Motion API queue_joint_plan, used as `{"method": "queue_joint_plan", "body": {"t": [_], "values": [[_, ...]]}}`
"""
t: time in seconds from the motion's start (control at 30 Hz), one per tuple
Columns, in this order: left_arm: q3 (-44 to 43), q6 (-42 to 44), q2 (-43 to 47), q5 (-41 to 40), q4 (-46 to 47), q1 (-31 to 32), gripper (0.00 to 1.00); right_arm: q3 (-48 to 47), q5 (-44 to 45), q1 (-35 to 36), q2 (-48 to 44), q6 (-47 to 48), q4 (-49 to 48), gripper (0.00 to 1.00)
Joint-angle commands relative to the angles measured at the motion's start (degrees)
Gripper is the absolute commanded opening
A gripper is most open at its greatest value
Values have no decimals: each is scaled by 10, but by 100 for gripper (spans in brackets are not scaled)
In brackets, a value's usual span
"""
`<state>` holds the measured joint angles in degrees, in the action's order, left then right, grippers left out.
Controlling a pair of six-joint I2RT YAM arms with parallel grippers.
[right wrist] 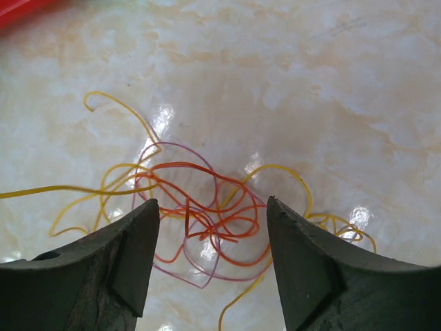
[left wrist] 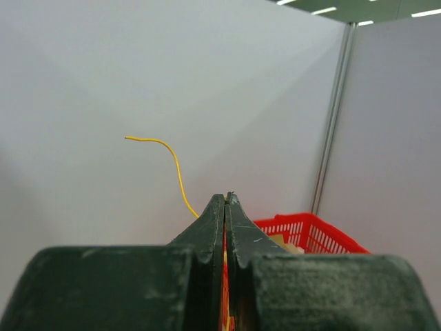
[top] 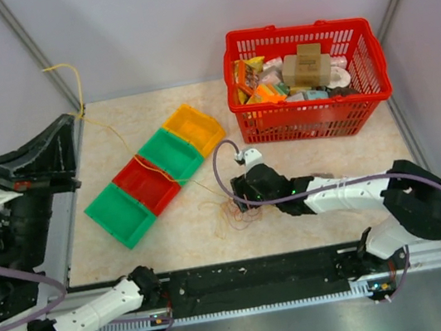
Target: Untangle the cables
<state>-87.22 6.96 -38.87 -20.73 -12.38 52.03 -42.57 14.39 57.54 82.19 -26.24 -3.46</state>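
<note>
Cables: a small loose tangle of thin orange, yellow and reddish wires [right wrist: 200,221] lies on the pale marbled table top [top: 345,154], at 5 o'clock from the bins.
Right gripper: the right gripper [right wrist: 211,202] hangs just above the tangle. Its jaws are wide apart and hold nothing.
Left gripper: the left gripper [left wrist: 226,200] is up high at 9 o'clock. Its jaws are squeezed tight on a long thin yellow wire [top: 120,139].
Yellow wire: it goes from the left gripper, over the bins, down to the tangle.
Bins: four plastic bins [top: 146,185], green, red, green and orange, sit in a slanted row.
Basket: a red plastic basket [top: 300,29] full of packets sits at 1 o'clock.
</note>
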Motion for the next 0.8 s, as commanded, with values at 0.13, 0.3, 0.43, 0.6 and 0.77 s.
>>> {"method": "queue_joint_plan", "body": {"t": [0.13, 0.3, 0.43, 0.6, 0.77], "values": [[-81, 72, -15, -17, 73, -1, 0, 29, 35, 4, 49, -52, -73, 52], [-87, 68, -10, -9, 110, -1, 0, 40, 54, -18, 69, -83, -74, 8], [-99, 72, -11, -1, 103, -1, 0, 62, 113, -33, 44, -116, -39, 0], [-60, 111, 1, -54, 118, -1, 0, 125, 160, -78, -40, -145, -6, 0], [0, 118, 7, -94, 102, -1, 0, 149, 196, -95, -126, -128, 55, 0]]}}
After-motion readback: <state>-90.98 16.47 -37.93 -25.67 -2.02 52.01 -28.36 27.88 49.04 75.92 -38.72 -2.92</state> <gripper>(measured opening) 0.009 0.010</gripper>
